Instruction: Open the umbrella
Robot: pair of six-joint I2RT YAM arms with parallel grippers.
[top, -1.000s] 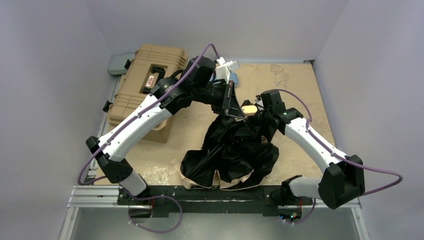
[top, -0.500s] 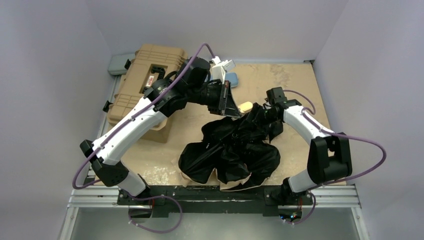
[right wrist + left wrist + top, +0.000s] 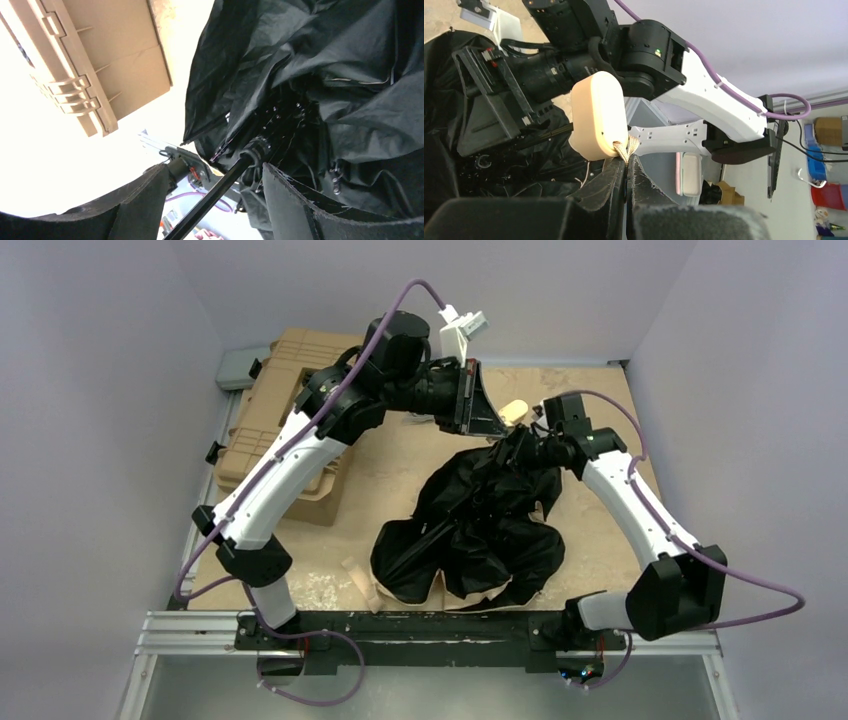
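Observation:
The umbrella (image 3: pixel 470 530) lies as a crumpled heap, black underside up, with pale beige edges at the near side. Its beige handle (image 3: pixel 513 410) is held up at the far right; in the left wrist view the handle (image 3: pixel 599 115) hangs by a woven strap loop (image 3: pixel 626 146). My left gripper (image 3: pixel 626 160) is shut on that strap and also shows in the top view (image 3: pixel 492 418). My right gripper (image 3: pixel 214 170) is open, its fingers apart on either side of the thin black shaft (image 3: pixel 215 192) just below the runner (image 3: pixel 256 147). It sits at the canopy's far end (image 3: pixel 530 450).
The tan ribbed hard case (image 3: pixel 290 410) stands at the far left of the table, under my left arm; it also shows in the right wrist view (image 3: pixel 100 60). Grey walls close in the left, far and right sides. The black rail (image 3: pixel 420 625) runs along the near edge.
My left gripper has lifted the handle up and toward the far right. The canopy's far end has been drawn along with it. My right gripper has followed to the canopy's far end.

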